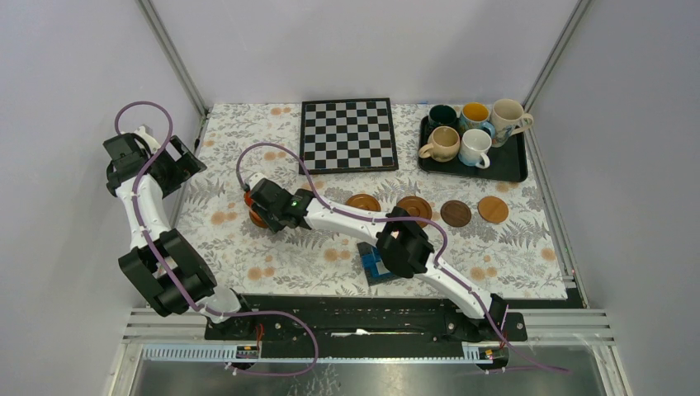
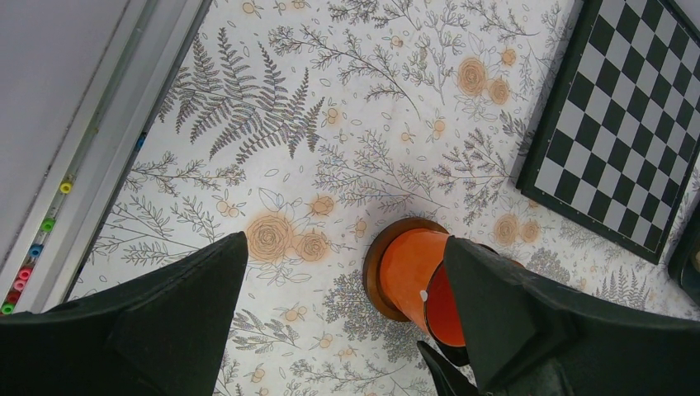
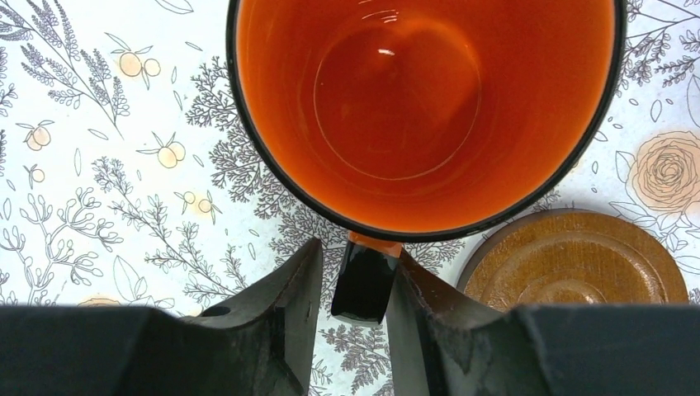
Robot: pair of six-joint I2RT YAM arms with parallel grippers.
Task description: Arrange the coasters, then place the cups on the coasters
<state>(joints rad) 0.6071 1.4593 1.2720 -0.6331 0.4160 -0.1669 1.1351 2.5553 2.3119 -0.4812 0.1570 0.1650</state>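
Right gripper [image 3: 359,247] straddles the dark handle of the orange mug [image 3: 425,107], one finger on each side. A sliver of patterned cloth shows between the handle and one finger [image 3: 289,313], so the jaws stand a little apart and are not clamped on it. The mug is upright, far out on the left half of the floral tablecloth [image 1: 248,256], where the right arm reaches across. A brown coaster [image 3: 578,264] lies at its foot, part of it tucked under the rim as seen from the right wrist. From the left wrist the mug seems to stand on that disc, but whether its base sits squarely on it or only at the edge I cannot tell. Left gripper [image 2: 347,239] hangs above the cloth near the mug with its jaws spread wide, holding nothing. Four more coasters lie in a row to the right, apart from one another – [image 1: 362,202], [image 1: 414,208], [image 1: 456,214] and [image 1: 493,209] – all bare. The other mugs stand close together on the black tray [image 1: 512,169] at the far right: dark green [image 1: 442,115], blue with a yellow inside [image 1: 475,114], patterned cream [image 1: 508,115], beige [image 1: 442,143] and white [image 1: 476,147]. A chessboard [image 1: 348,134] lies just left of the tray.
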